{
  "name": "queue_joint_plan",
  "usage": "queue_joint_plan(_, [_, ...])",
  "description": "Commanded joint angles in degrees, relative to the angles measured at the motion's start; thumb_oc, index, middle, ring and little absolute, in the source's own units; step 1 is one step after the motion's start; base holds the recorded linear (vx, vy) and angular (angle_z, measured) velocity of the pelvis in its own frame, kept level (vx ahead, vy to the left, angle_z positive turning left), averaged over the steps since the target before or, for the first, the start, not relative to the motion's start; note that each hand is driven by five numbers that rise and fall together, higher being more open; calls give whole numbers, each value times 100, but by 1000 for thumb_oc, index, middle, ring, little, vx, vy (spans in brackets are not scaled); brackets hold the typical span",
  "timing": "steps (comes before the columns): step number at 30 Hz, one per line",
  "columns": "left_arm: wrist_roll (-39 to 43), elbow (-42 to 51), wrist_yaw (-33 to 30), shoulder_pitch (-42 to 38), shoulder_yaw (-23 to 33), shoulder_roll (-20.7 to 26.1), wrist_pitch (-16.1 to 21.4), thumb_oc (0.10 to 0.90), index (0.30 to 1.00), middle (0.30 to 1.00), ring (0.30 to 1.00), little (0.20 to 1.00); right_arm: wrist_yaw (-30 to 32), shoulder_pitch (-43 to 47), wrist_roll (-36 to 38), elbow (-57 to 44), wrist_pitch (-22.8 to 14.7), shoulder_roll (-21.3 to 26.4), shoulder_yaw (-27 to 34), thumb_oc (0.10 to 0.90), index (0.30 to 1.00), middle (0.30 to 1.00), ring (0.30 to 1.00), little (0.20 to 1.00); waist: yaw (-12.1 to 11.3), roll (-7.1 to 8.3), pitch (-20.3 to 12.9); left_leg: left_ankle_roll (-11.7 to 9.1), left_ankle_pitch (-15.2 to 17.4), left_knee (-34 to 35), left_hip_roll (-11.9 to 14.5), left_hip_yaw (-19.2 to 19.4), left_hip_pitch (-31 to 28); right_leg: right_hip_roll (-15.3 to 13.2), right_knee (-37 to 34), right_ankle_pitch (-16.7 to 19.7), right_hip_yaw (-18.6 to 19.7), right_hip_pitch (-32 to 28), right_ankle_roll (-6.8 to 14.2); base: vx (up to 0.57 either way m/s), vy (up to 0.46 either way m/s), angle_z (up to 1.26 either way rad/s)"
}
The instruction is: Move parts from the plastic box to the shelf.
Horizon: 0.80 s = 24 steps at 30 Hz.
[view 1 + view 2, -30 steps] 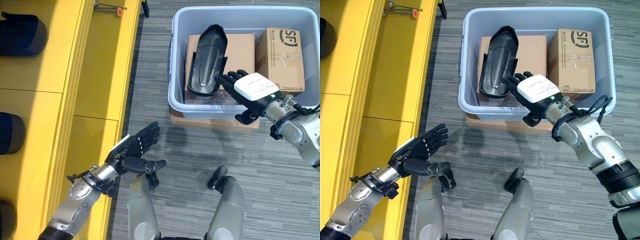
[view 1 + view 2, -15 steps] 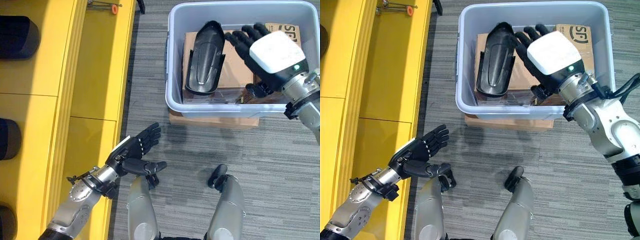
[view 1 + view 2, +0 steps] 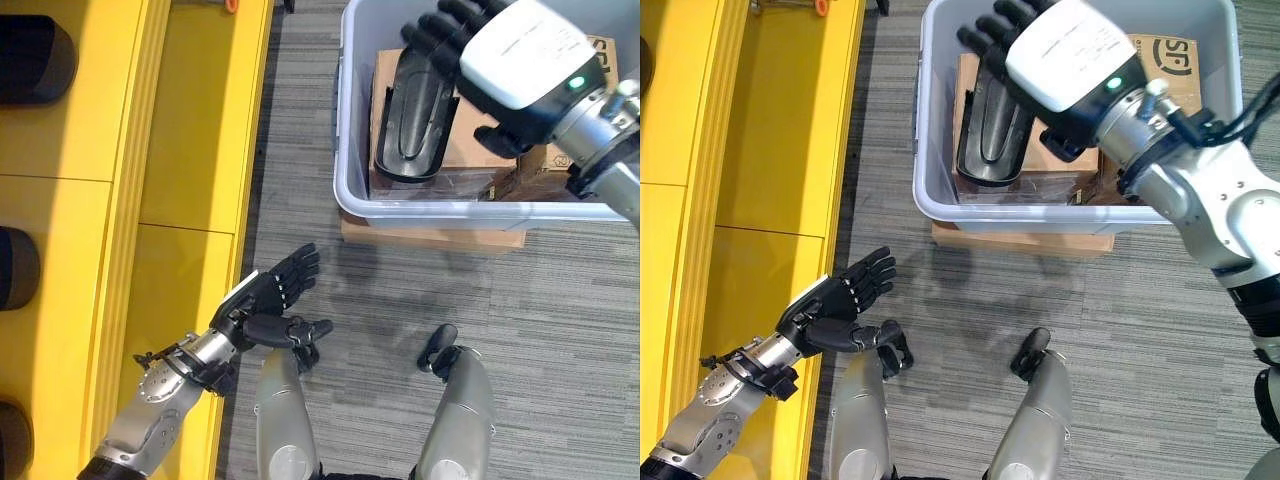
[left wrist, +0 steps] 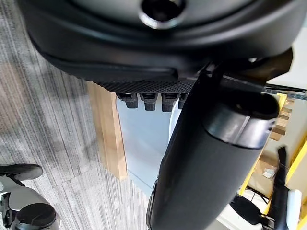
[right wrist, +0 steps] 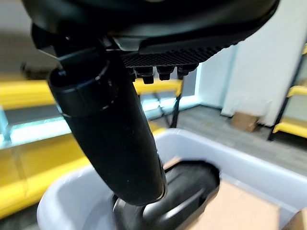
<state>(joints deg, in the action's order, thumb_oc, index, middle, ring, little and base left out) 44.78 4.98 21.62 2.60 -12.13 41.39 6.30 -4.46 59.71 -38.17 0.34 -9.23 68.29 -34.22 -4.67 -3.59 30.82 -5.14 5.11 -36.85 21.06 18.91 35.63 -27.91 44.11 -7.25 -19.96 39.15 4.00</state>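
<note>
Left eye view: right hand (image 3: 520, 60) spread flat above the plastic box (image 3: 352, 190), over the black part (image 3: 412, 110) lying on cardboard boxes (image 3: 470, 150); left hand (image 3: 265, 300) relaxed, empty, beside the yellow shelf (image 3: 190, 150). Right wrist view: part (image 5: 184, 191) below the straight thumb (image 5: 112, 139), ungrasped

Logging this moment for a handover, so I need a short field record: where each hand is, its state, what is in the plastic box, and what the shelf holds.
right hand: over the plastic box, fingers straight above the black part, holding nothing
left hand: open, low beside the yellow shelf, holding nothing
plastic box: grey, on the floor, on a flat wooden board
box contents: black part lying on a cardboard box
yellow shelf: dark rounded parts along its far left side
</note>
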Motion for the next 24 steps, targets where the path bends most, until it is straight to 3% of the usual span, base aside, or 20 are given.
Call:
queue_joint_plan(1, [213,638,62,-49,-137,-68,381,900,1000,1000,1000,1000,49,1047,-207,-12,279,1,-38,900,1000,1000,1000,1000,-111,-172,-102,-222,426,236,449,175,-133,-11,61,-416,-46,276,318,26,-72,12])
queue_joint_plan(12, [232,470,-9,-225,-247,-88,402,900,1000,1000,1000,1000,468,1501,-810,798,491,-251,-704,900,1000,1000,1000,1000,-196,-218,-102,-291,272,43,610,-11,681,27,504,-619,-173,971,105,29,-76,8])
queue_joint_plan(20, [369,410,-55,-341,-290,-19,344,900,1000,1000,1000,1000,1355,1675,-1283,1367,1260,-301,-771,900,1000,1000,1000,1000,-215,-233,-102,-296,288,-274,730,-140,1221,95,934,-840,-238,1383,-4,40,-86,1])
queue_joint_plan(24, [368,427,-71,-356,-272,11,306,900,1000,1000,1000,1000,1521,1733,-1473,1532,1190,-242,-840,900,1000,1000,1000,1000,-222,-214,-102,-316,250,-376,802,-209,1366,122,1002,-886,-256,1471,-34,37,-81,0])
